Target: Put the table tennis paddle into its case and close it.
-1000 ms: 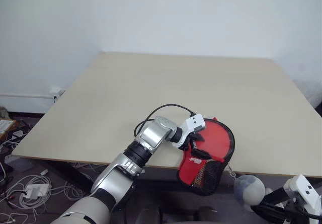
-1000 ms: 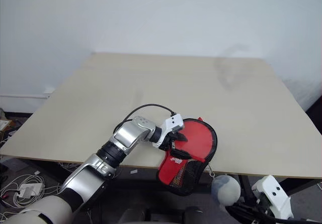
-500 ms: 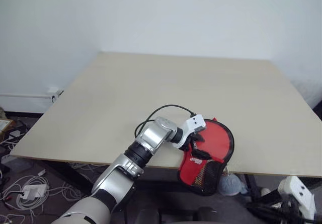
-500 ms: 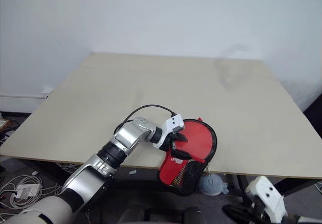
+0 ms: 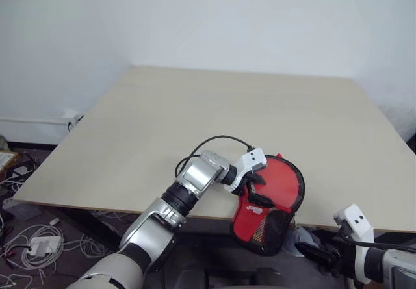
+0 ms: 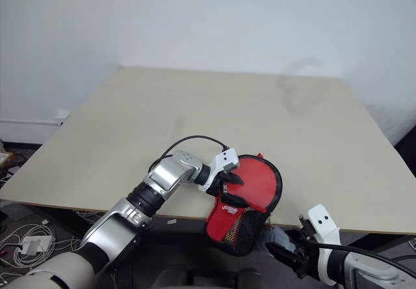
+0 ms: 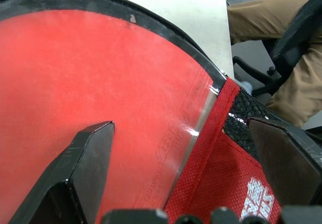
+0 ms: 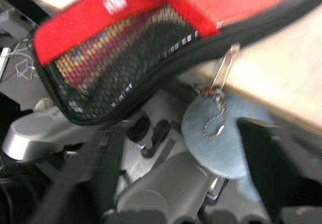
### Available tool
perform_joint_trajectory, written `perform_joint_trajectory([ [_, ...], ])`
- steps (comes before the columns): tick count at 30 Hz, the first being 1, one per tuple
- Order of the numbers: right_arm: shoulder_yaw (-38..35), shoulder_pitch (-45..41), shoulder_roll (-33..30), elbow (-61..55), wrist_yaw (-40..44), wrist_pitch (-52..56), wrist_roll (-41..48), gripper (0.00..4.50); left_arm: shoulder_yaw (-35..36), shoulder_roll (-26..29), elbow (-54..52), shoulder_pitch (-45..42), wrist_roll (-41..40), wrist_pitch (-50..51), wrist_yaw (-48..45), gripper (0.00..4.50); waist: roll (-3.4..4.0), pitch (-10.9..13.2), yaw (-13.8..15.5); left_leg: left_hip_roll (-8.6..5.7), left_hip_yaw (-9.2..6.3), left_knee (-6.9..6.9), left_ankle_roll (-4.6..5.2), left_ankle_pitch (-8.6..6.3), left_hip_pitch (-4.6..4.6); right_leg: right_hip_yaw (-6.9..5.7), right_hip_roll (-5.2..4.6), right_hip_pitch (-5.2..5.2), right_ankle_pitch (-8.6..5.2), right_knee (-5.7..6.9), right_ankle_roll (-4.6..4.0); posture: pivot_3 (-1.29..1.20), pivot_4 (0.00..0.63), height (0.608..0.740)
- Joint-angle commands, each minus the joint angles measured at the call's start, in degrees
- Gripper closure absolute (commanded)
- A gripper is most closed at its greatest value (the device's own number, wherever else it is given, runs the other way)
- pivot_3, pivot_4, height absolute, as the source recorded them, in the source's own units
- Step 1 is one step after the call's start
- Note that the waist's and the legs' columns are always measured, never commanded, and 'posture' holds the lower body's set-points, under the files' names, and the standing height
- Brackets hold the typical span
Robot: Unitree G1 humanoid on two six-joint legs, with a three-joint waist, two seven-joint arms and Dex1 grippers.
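The case (image 5: 270, 195), black with a red panel, lies on the table's front edge, and its mesh end (image 8: 126, 58) hangs over. The table tennis paddle (image 7: 75, 73) lies inside it, its red face showing through the clear window, its handle through the mesh. My left gripper (image 5: 255, 190) stands open on top of the case, one finger (image 7: 85, 153) over the window and the other over the mesh. A small grey round pouch (image 8: 221, 133) dangles by a chain from the zipper pull (image 8: 226, 65). Below the table edge my right gripper (image 6: 286, 258) is open, its fingers either side of the pouch.
The beige table (image 5: 195, 113) reaches back to a white wall. Cables and a power strip (image 5: 32, 243) lie on the floor at the left. A seated person's legs in tan trousers (image 7: 271, 43) are beyond the case.
My right gripper has come in from the lower right toward the case's hanging end and has opened. The grey pouch has dropped back under the table edge. The left arm has stayed put.
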Motion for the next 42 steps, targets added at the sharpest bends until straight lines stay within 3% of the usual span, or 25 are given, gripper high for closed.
perform_joint_trajectory([
  [1, 3.07, -1.94, 0.61, 1.54, -0.59, -2.04, -2.13, 0.53, -3.97, 0.85, 5.47, 2.09, 2.78, 2.75, 0.10, 0.00, 0.01, 0.00, -0.05, 0.00, 0.00, 0.00, 0.00, 0.00, 0.02, -0.01, 0.00, 0.01, 0.00, 0.01, 0.00, 0.00, 0.000, 0.740],
  [6, 6.47, -3.40, 1.32, 5.35, -1.33, -5.89, -7.15, 0.53, -3.97, 0.96, 5.49, 1.95, 2.77, 2.81, -0.01, 0.00, 0.01, -0.01, -0.06, 0.00, -0.01, 0.01, -0.01, 0.00, 0.05, -0.01, 0.00, 0.03, 0.00, 0.01, 0.00, 0.00, 0.000, 0.740],
  [9, 6.72, -3.96, 2.52, 6.98, -1.36, -5.78, -6.88, 0.02, -3.88, 0.98, 5.58, 1.86, 2.79, 2.92, -0.04, 0.00, 0.04, -0.02, -0.05, 0.00, -0.01, 0.00, -0.01, -0.01, 0.04, -0.02, 0.01, 0.03, 0.00, 0.01, 0.01, 0.00, 0.000, 0.740],
  [19, 13.58, -9.33, 6.17, 14.01, -2.79, -5.05, -9.79, 0.02, -3.73, 1.10, 5.84, 1.66, 2.91, 2.66, -0.04, 0.00, 0.09, -0.04, -0.06, 0.01, -0.04, 0.02, 0.00, 0.00, 0.05, -0.01, 0.06, 0.05, 0.01, 0.04, 0.01, 0.00, 0.000, 0.740],
  [26, 19.97, -12.72, 6.53, 20.36, -3.39, -9.09, -16.93, 0.02, -3.64, 1.28, 6.04, 1.53, 3.05, 2.49, 0.09, 0.00, 0.20, -0.11, -0.07, 0.01, -0.04, 0.02, 0.00, 0.00, 0.06, -0.03, 0.07, 0.06, 0.01, 0.04, 0.01, 0.00, 0.000, 0.740],
  [33, 20.30, -14.47, 8.35, 24.87, -3.59, -8.64, -18.42, 0.02, -3.36, 1.46, 6.29, 1.34, 3.19, 2.26, 0.42, 0.00, 0.24, -0.13, -0.10, 0.01, -0.05, 0.06, 0.02, 0.01, 0.08, -0.03, 0.09, 0.09, 0.01, 0.07, 0.02, 0.00, 0.000, 0.740],
  [36, 20.41, -15.01, 8.54, 25.53, -4.55, -9.18, -20.04, 0.64, -3.37, 1.56, 6.30, 1.36, 3.25, 2.06, 0.54, 0.00, 0.25, -0.14, -0.17, 0.01, -0.06, 0.07, 0.01, 0.01, 0.11, -0.03, 0.10, 0.13, 0.02, 0.07, 0.03, 0.00, 0.000, 0.740],
  [42, 19.50, -12.67, 5.90, 21.20, -0.91, -8.85, -18.77, 2.69, -3.42, 1.60, 6.43, 1.52, 3.39, 1.61, 0.72, 0.00, 0.28, -0.15, -0.19, 0.01, -0.06, 0.09, 0.01, 0.01, 0.11, -0.03, 0.10, 0.16, 0.02, 0.07, 0.03, 0.00, 0.000, 0.740],
])
